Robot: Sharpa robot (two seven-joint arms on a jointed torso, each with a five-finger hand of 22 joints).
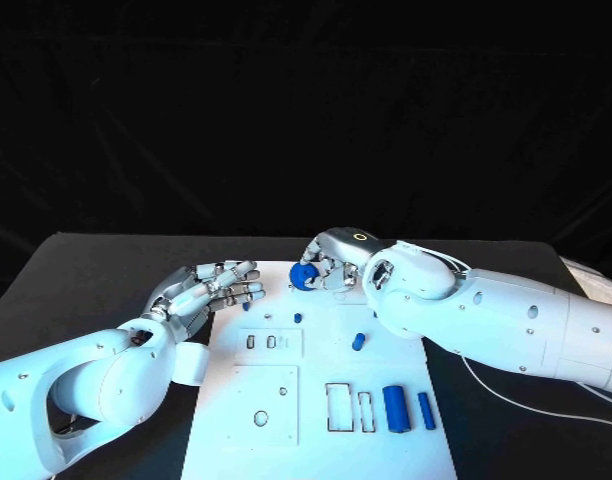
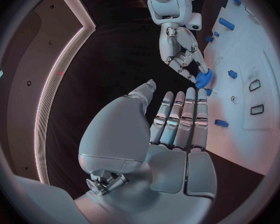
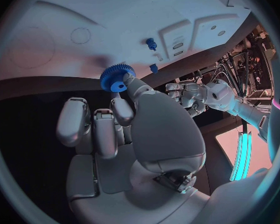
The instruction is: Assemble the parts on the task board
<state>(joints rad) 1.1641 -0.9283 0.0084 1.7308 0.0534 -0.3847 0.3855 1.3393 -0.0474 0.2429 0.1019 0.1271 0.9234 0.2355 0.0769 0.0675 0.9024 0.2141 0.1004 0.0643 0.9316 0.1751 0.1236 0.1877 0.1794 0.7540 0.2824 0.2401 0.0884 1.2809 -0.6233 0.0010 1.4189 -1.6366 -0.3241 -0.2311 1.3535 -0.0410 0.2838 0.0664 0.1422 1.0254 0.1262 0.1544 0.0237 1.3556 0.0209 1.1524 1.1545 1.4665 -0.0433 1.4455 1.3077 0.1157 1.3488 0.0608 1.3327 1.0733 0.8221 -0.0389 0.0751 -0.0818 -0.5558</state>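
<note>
We see a white task board point(image 1: 285, 400) on a black table point(image 1: 90, 275), blue parts such as the toothed gear point(image 3: 117, 78) and two cylinders point(image 1: 396, 408) at lower right, and silver hands point(image 1: 205, 290).

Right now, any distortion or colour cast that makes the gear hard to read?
Head view: bluish cast, dark backdrop, task board undistorted; blue gear small in the right hand. Right wrist view: fisheye bends the board edges, pinkish light, gear teeth legible. Left wrist view: heavy curvature, gear tiny beyond the left hand.
</note>
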